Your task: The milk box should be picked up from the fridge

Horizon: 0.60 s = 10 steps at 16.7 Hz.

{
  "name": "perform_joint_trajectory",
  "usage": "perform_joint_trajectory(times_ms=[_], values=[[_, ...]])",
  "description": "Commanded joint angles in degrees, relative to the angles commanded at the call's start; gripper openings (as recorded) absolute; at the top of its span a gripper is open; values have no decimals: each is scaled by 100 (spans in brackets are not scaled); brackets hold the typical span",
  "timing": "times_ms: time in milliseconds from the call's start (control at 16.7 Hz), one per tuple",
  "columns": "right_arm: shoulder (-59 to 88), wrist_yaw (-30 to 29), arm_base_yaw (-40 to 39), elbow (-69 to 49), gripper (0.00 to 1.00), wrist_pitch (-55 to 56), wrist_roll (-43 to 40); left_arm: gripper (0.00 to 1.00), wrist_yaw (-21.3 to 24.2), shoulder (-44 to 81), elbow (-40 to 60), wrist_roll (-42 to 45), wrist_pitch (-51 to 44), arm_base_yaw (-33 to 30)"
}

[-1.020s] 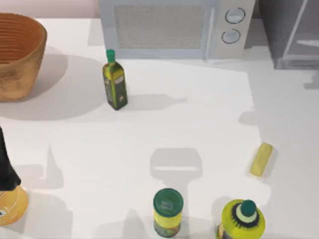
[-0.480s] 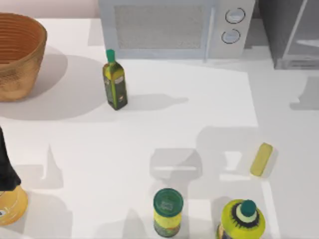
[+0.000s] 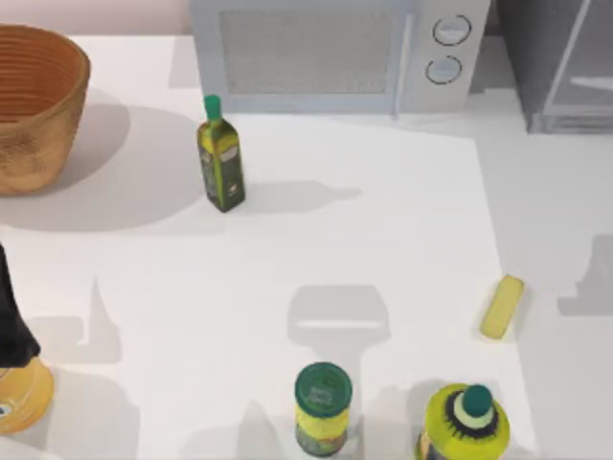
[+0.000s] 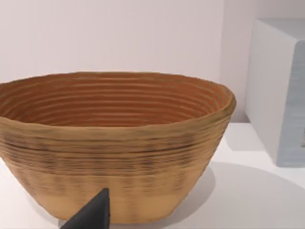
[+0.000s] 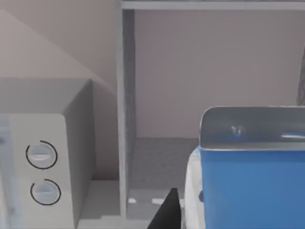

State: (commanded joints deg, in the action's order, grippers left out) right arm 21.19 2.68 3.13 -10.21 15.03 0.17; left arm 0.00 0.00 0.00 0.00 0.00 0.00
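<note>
Through our right wrist camera the milk box (image 5: 250, 186) looms close, blue with a white side and a grey top flap, in front of the open fridge (image 5: 125, 114) beside the white microwave (image 5: 43, 167). We can read no writing on it or on the olive-oil bottle (image 3: 221, 158). One dark right fingertip (image 5: 167, 212) sits just beside the carton, and we cannot tell whether either gripper's fingers are wide, narrow or holding; our left fingertip (image 4: 93, 214) faces the woven basket (image 4: 112, 143).

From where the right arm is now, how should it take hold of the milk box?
Grip the milk box across its flat blue side walls, below the grey folded top, coming straight in from the fridge's open front. It stands upright close before the right wrist camera, so a level approach likely suits.
</note>
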Motion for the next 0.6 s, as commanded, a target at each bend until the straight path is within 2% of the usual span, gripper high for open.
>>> perform_joint_trajectory(times_ms=[300,600], values=[[-1781,-220,-253,832,0,-1218,-11,100,0,0,0,0,0,0],[-2119,-268,-313,1021,0,-1503,-17,100,0,0,0,0,0,0]])
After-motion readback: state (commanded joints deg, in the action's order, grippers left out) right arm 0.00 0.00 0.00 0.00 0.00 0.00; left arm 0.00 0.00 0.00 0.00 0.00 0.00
